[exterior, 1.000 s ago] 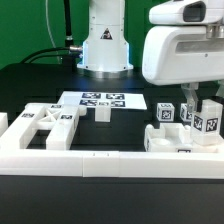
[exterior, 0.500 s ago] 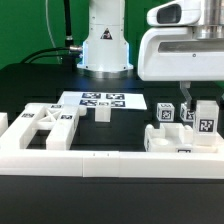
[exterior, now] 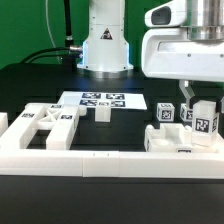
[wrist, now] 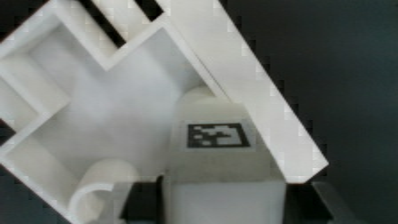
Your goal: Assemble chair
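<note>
My gripper (exterior: 203, 101) hangs over the exterior view's right side, shut on a white post leg (exterior: 207, 123) with a square tag on its face. In the wrist view the same leg (wrist: 217, 140) sits between my dark fingers (wrist: 150, 202), its tag facing the camera. Under it lies a white chair part with raised walls (wrist: 80, 95). That blocky part (exterior: 180, 142) rests against the front rail, with two short tagged posts (exterior: 165, 113) just behind it. An X-braced frame (exterior: 50, 126) lies on the exterior view's left.
The marker board (exterior: 100, 100) lies flat mid-table, in front of the arm's base (exterior: 105, 45). A small white block (exterior: 102, 114) stands at its near edge. A long white border rail (exterior: 95, 160) runs along the front.
The hand has turned a good way round. The leg stays in the grip at almost the same spot.
</note>
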Motion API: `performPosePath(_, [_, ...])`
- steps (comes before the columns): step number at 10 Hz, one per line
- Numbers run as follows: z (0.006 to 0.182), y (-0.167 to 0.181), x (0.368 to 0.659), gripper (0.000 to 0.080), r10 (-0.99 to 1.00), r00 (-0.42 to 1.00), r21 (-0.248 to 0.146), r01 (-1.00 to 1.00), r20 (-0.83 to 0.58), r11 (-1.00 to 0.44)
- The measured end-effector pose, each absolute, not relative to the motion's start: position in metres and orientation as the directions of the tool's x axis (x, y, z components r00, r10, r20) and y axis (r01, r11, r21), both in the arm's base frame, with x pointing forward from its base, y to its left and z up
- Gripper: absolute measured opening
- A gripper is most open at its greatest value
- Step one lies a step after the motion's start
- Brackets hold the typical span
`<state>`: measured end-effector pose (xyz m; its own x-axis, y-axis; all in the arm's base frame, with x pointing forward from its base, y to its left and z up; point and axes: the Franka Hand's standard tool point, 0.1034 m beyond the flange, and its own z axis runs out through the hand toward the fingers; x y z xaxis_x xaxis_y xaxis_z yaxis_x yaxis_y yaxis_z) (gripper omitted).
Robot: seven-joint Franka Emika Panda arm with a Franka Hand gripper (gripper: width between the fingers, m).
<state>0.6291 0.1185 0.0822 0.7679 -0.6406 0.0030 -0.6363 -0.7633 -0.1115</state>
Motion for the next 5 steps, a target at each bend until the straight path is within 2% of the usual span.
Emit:
performPosePath(2, [0.0817,0.1182,0.6292,0.0287,-0.757,0.653,-0.132,-0.752,-0.025,-0.646])
performPosePath(4, [0.081,0.1187,0.6289,0.0287,-0.894,0.441,-0.152,-0.892,-0.084,-0.425])
performPosePath(5, [0.0807,0.1202,0.6288,0.0287,-0.927,0.359,-0.149,-0.928,-0.106,-0.342])
